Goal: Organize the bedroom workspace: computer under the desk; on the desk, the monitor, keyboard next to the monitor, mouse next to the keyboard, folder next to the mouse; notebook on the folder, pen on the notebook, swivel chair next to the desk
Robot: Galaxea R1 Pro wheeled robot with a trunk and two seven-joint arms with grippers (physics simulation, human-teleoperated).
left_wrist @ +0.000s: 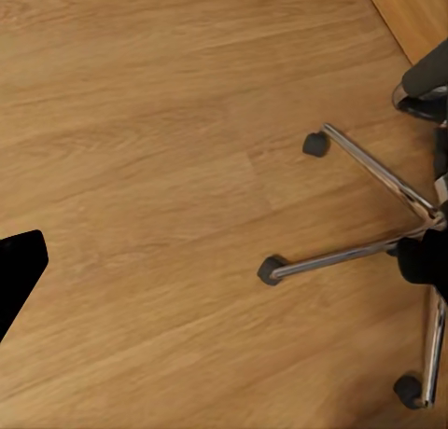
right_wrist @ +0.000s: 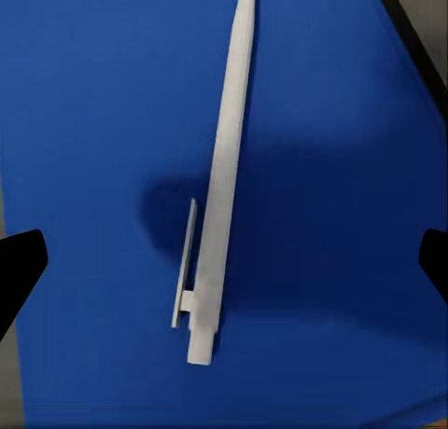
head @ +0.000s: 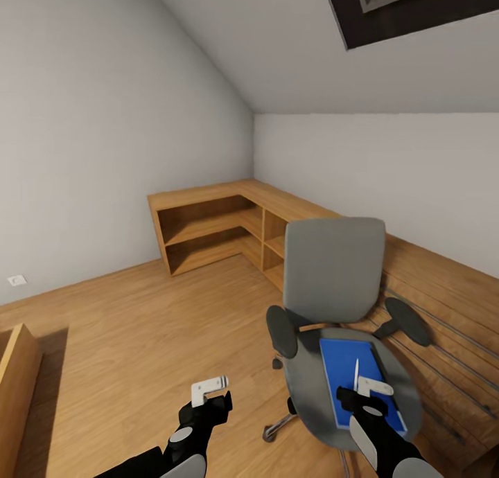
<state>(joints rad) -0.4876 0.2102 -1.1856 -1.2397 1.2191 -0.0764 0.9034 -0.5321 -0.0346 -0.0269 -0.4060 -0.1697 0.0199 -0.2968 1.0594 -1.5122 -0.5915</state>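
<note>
The grey swivel chair [head: 336, 270] stands on the wood floor with its seat toward me. The bright-blue folder [head: 339, 370] lies flat on the seat, and the thin white pen [head: 356, 373] lies on top of it. My right gripper [head: 372, 389] hovers just over the folder's near end, open. In the right wrist view the pen [right_wrist: 224, 168] lies lengthwise on the blue folder [right_wrist: 93, 121], midway between the spread fingers of the right gripper [right_wrist: 224, 261]. My left gripper [head: 210, 389] hangs open and holds nothing over the bare floor left of the chair, near the chair's silver star base [left_wrist: 373, 252].
A low wooden L-shaped shelf unit [head: 208, 228] fills the far corner. A wooden drawer cabinet [head: 443, 305] runs along the right wall behind the chair. Another wooden cabinet edge [head: 17, 374] stands at the left. A dark-framed skylight [head: 416, 7] is overhead.
</note>
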